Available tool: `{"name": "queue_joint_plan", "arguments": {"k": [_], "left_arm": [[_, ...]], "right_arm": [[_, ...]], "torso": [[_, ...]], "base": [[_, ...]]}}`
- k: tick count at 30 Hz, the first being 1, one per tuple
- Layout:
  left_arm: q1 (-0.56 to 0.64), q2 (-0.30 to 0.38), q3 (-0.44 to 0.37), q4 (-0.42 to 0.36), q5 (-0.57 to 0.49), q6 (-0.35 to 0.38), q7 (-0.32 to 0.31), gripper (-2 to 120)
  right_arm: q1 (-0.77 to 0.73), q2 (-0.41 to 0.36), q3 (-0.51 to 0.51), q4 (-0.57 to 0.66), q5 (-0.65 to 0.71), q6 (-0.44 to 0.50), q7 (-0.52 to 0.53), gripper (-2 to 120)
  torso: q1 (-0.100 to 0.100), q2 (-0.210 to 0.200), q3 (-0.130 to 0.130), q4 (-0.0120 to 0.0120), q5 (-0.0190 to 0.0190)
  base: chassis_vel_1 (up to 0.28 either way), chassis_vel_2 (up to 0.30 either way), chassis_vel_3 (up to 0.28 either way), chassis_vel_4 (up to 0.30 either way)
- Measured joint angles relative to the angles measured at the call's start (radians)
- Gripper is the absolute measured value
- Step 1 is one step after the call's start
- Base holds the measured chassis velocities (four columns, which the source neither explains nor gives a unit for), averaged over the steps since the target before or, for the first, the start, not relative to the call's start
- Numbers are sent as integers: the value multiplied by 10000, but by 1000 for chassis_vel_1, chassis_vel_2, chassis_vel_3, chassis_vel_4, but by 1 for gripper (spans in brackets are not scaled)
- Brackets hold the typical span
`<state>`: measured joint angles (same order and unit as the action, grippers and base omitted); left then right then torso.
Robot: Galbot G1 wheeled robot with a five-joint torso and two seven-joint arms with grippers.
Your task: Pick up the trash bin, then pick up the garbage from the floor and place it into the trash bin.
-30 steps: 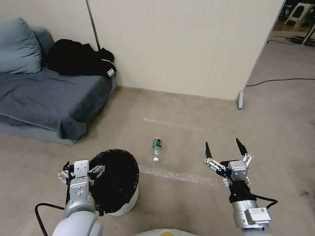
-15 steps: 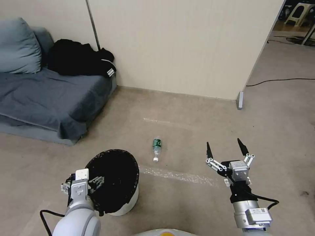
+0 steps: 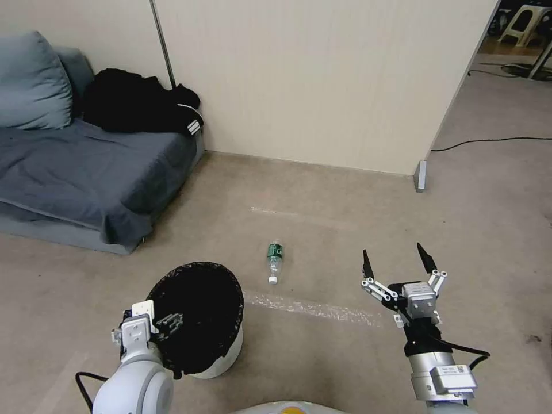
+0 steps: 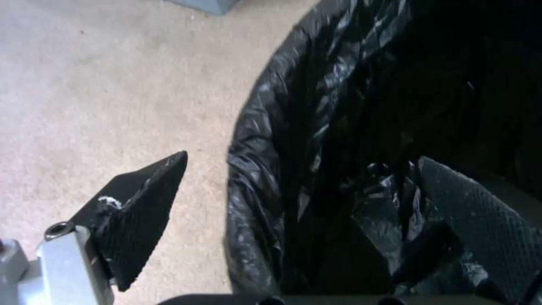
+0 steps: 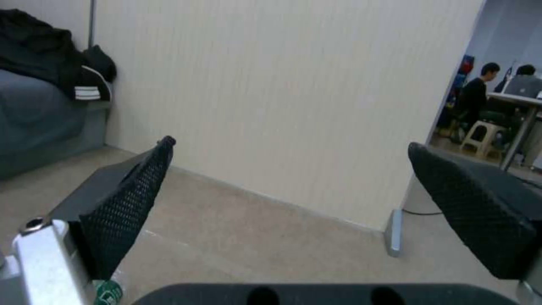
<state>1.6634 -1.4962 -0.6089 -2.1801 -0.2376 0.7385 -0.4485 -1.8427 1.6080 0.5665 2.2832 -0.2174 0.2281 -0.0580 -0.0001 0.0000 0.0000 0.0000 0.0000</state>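
Trash bin (image 3: 215,345) on floor, black liner (image 4: 316,140) folded over rim | left pincer (image 3: 150,322) wide, straddling near rim | light, stiff shell, slippery liner: grip rim wall | right pincer (image 3: 397,261) wide, idle above floor | bottle (image 3: 274,261) just beyond bin

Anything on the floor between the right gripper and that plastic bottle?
Just a strip of clear plastic film. The open right gripper hangs above bare carpet, and the small clear plastic bottle with a green label lies toward the robot's left with otherwise open floor between them.
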Motion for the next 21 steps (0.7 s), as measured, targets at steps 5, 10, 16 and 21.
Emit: {"name": "queue_joint_plan", "arguments": {"k": [5, 10, 16, 21], "left_arm": [[-136, -62, 41, 250, -122, -9, 56, 99], [-276, -120, 28, 438, -93, -16, 208, 95], [-367, -162, -32, 657, -48, -22, 237, 83], [-427, -191, -35, 751, -25, -43, 165, 63]], "right_arm": [[0, 0, 0, -5, -26, 2, -7, 100], [-3, 0, -1, -9, -47, 5, -19, 100], [-7, 0, -1, -18, -66, 16, -35, 100], [-12, 0, 5, -26, -86, 32, -62, 100]], "torso": [[1, -1, 0, 0, 1], [1, 0, 0, -1, 1], [0, 0, 0, 0, 1], [0, 0, 0, 3, 8]], "base": [[0, 0, 0, 0], [0, 0, 0, 0], [0, 0, 0, 0], [0, 0, 0, 0]]}}
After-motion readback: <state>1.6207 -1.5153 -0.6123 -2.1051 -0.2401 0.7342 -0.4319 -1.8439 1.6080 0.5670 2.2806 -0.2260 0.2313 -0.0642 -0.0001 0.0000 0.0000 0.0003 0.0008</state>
